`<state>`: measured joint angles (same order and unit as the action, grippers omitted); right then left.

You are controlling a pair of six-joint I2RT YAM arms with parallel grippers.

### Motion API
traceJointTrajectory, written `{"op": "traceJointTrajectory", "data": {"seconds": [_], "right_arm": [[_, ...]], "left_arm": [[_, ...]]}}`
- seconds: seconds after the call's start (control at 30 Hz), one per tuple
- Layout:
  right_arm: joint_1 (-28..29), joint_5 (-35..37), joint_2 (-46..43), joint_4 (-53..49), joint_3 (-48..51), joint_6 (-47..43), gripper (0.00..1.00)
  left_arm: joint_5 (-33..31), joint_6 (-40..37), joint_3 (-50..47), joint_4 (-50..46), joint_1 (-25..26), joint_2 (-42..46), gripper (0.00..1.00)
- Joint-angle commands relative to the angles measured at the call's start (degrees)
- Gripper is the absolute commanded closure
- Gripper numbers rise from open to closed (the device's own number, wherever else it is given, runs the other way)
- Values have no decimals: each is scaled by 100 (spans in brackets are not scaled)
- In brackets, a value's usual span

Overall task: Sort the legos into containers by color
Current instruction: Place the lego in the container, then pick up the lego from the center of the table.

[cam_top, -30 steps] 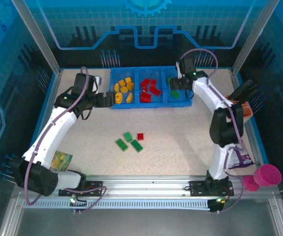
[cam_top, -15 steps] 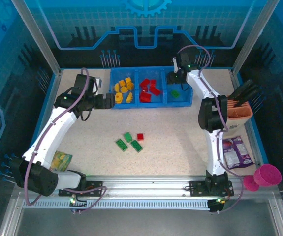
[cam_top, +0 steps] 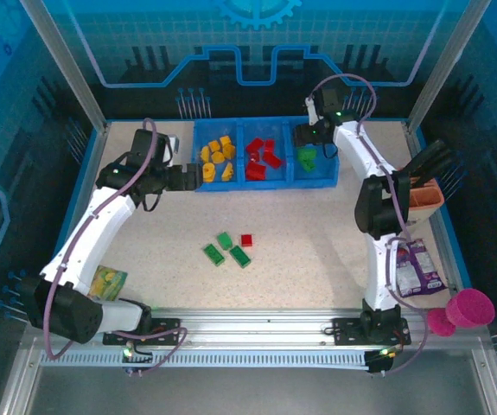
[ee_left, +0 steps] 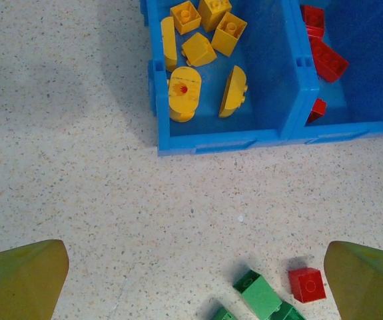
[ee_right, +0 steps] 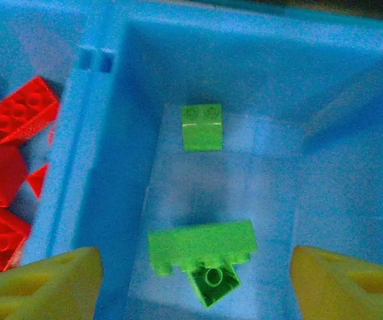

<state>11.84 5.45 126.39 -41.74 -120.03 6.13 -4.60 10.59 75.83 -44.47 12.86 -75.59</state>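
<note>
Gaping left tool [ee_left: 194, 280], right tool [ee_right: 198, 283]; compartments [ee_left: 204, 141] of yellow legos [ee_left: 184, 100], red legos [ee_left: 328, 60], green legos [ee_right: 201, 127].

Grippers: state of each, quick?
Left gripper: open, empty.
Right gripper: open, empty, over green studded plastic bricks in the blue plastic tray.

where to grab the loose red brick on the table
Come straight down on the red brick and pinch two opposite flat side walls. It lies flat, and the green bricks sit close beside it, so a sideways approach would likely bump them.
</note>
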Motion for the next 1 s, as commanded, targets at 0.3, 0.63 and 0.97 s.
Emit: {"op": "traceJointTrajectory", "data": {"seconds": [0.3, 0.63, 0.97], "right_arm": [[513, -253, -1849, -64, 1840, 205, 17], [2312, -55, -2963, 509, 4106, 2497, 11], [3533, 294, -2474, 805, 4555, 4161, 14]], "left_arm": [[144, 30, 40, 176, -47, 66, 1], [190, -478, -375, 457, -48, 738, 1], [382, -332, -930, 861, -47, 1307, 1]]}}
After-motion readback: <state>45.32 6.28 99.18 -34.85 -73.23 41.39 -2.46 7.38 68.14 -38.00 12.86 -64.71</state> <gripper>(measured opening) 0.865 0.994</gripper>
